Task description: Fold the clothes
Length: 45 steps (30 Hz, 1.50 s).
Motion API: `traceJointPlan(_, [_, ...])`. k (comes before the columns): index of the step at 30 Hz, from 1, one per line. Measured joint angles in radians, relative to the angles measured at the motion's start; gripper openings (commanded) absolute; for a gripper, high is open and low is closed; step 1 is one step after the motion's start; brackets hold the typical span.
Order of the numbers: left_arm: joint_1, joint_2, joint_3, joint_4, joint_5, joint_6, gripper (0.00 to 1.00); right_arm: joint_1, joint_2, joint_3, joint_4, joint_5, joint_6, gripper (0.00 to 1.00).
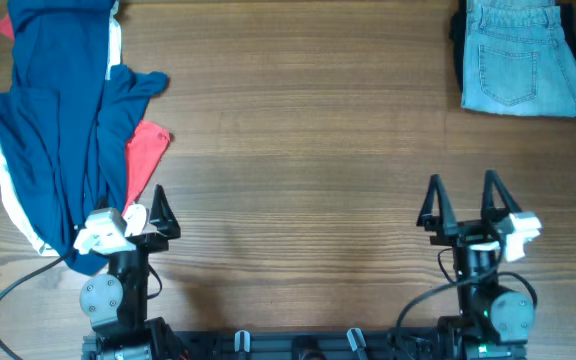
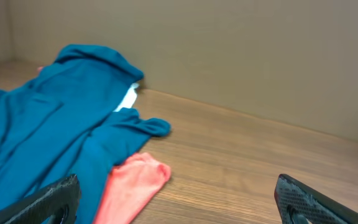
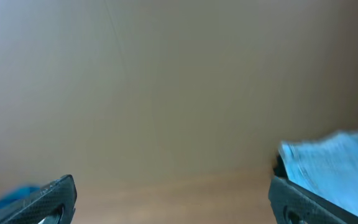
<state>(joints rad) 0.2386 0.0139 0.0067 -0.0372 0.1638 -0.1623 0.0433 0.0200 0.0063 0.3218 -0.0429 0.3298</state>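
A crumpled blue garment (image 1: pixel 58 130) with white cloth showing from under it lies in a heap at the table's left, over a red piece of clothing (image 1: pixel 144 150). Both show in the left wrist view, the blue garment (image 2: pixel 48 130) at left and the red piece (image 2: pixel 132 186) at the bottom. Folded light-blue jeans (image 1: pixel 520 58) lie at the far right corner and show blurred in the right wrist view (image 3: pixel 334 165). My left gripper (image 1: pixel 150 205) is open and empty at the front left, at the pile's near edge. My right gripper (image 1: pixel 463 190) is open and empty at the front right.
The wooden table (image 1: pixel 308 150) spans the whole view. A dark folded item (image 1: pixel 458 30) peeks from under the jeans. A black cable (image 1: pixel 13 290) runs at the front left by the arm base.
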Motion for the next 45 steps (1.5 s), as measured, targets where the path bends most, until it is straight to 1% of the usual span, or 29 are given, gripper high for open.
traceJointPlan(5, [0.0, 0.0, 0.0, 0.009, 0.061, 0.0, 1.0, 0.0, 0.008, 0.0, 0.04, 0.0, 0.026, 1.0])
traceJointPlan(12, [0.0, 0.0, 0.0, 0.009, 0.088, -0.019, 1.0, 0.0, 0.095, 0.0, 0.076, 0.0, 0.031, 1.0])
traceJointPlan(18, [0.0, 0.002, 0.009, 0.008, 0.097, -0.038, 1.0, 0.0, 0.242, 0.03, 0.142, -0.004, -0.023, 1.0])
traceJointPlan(21, [0.0, 0.027, 0.043, -0.001, 0.098, -0.041, 1.0, 0.0, 0.362, 0.09, 0.18, -0.014, -0.069, 1.0])
traceJointPlan(24, [0.0, 0.091, 0.111, -0.047, 0.1, -0.042, 1.0, 0.0, 0.497, 0.176, 0.193, -0.044, -0.111, 1.0])
traceJointPlan(29, [0.0, 0.274, 0.27, -0.127, 0.1, -0.045, 1.0, 0.0, 0.707, 0.336, 0.204, -0.156, -0.178, 1.0])
traceJointPlan(32, [0.0, 0.413, 0.404, -0.198, 0.1, -0.046, 1.0, 0.0, 0.845, 0.467, 0.209, -0.235, -0.209, 1.0])
traceJointPlan(33, [0.0, 0.426, 0.419, -0.211, 0.1, -0.046, 1.0, 0.0, 0.893, 0.513, 0.211, -0.26, -0.217, 1.0])
traceJointPlan(35, [0.0, 0.565, 0.574, -0.345, 0.101, -0.049, 1.0, 0.0, 0.97, 0.594, 0.196, -0.295, -0.226, 1.0])
traceJointPlan(39, [0.0, 0.792, 0.834, -0.582, 0.1, -0.048, 1.0, 0.0, 1.123, 0.779, 0.069, -0.336, -0.234, 1.0])
traceJointPlan(42, [0.0, 0.961, 1.017, -0.744, 0.099, -0.032, 1.0, 0.0, 1.247, 0.931, -0.084, -0.367, -0.24, 1.0])
traceJointPlan(45, [0.0, 1.088, 1.147, -0.859, 0.099, -0.014, 1.0, 0.0, 1.34, 1.038, -0.211, -0.388, -0.248, 1.0])
